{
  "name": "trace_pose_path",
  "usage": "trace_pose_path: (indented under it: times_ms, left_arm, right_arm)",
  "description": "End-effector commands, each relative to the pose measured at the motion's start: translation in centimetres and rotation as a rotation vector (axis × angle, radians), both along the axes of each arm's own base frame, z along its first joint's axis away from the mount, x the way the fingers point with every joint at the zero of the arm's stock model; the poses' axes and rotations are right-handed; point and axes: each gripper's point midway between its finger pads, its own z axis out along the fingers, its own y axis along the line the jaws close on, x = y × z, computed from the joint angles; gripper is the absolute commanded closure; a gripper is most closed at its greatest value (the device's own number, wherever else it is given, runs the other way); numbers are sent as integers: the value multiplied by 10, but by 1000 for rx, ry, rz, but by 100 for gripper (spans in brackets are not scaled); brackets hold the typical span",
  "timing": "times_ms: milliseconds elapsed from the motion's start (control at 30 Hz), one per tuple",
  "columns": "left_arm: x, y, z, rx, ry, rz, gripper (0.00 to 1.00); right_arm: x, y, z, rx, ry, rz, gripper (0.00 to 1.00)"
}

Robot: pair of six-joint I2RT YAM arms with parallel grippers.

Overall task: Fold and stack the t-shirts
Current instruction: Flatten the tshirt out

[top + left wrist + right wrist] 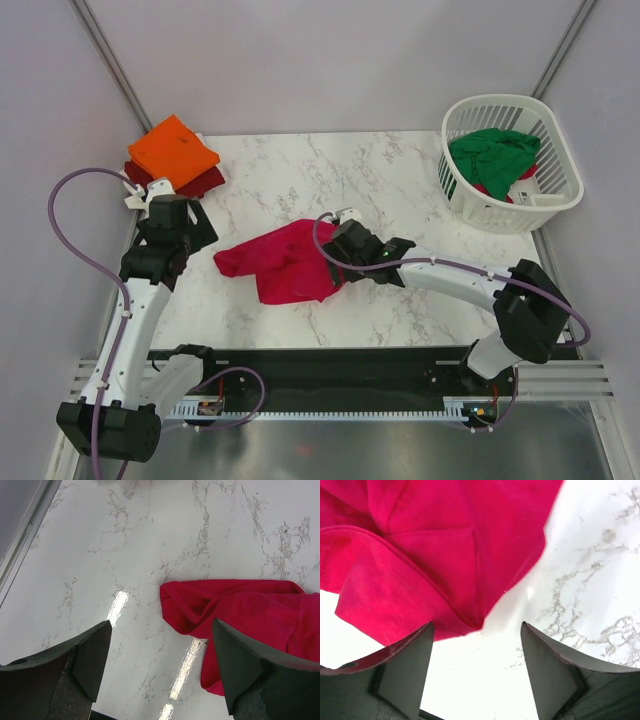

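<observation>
I have the crimson t-shirt (285, 262) lying crumpled near the middle of the table (300, 170), not yet spread flat. Seen from above, the orange t-shirt (173, 148) sits folded on a dark red one (205, 182) at about 10 o'clock, and the basket (560, 190) with the green t-shirt (495, 155) is at 2 o'clock.

My left gripper (157, 630) hangs over bare marble with its fingers spread and nothing between them. The cloth's rolled edge lies just beyond, toward 1 o'clock in its wrist view. My right gripper (477, 630) is spread too and holds nothing. The shirt's lower corner sits just ahead of its fingers, toward 11 o'clock.

My worry is the bunching. The cloth is doubled over itself on the right side, so if I close there I would likely pinch two layers, and the shirt would lift as a wad instead of opening out. On the left, coming down short of the hem would mean closing on bare marble. If one hand catches and the other misses, pulling would drag the shirt sideways, maybe toward the near edge.
</observation>
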Motion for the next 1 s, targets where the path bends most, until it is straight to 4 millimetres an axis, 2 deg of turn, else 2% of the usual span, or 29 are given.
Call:
trace_pose_path:
  times_ms: [0, 67, 333, 533, 767, 833, 900, 933, 967]
  left_arm:
    - [6, -1, 8, 11, -39, -17, 12]
    - [6, -1, 7, 10, -37, -21, 12]
    - [6, -2, 7, 9, -37, -22, 12]
    - [5, -1, 8, 10, -40, -21, 12]
    - [5, -2, 9, 8, -46, -22, 13]
    - [5, -1, 9, 10, -44, -21, 13]
    - [5, -1, 10, 9, -46, -21, 13]
    - [5, -1, 10, 9, -47, -19, 13]
    - [4, -1, 8, 9, -42, -20, 13]
  right_arm:
    - [2, 2, 18, 140, 1, -28, 23]
    - [2, 5, 20, 190, 13, -26, 30]
    - [0, 22, 16, 253, 60, 11, 33]
    - [0, 19, 9, 257, 88, -11, 48]
    - [-2, 16, 5, 255, 98, -17, 60]
    - [-3, 13, 3, 252, 100, -26, 58]
    - [-3, 10, 1, 240, 98, -37, 47]
    - [-3, 6, 0, 226, 94, -48, 38]
    - [-4, 1, -3, 214, 91, -55, 37]
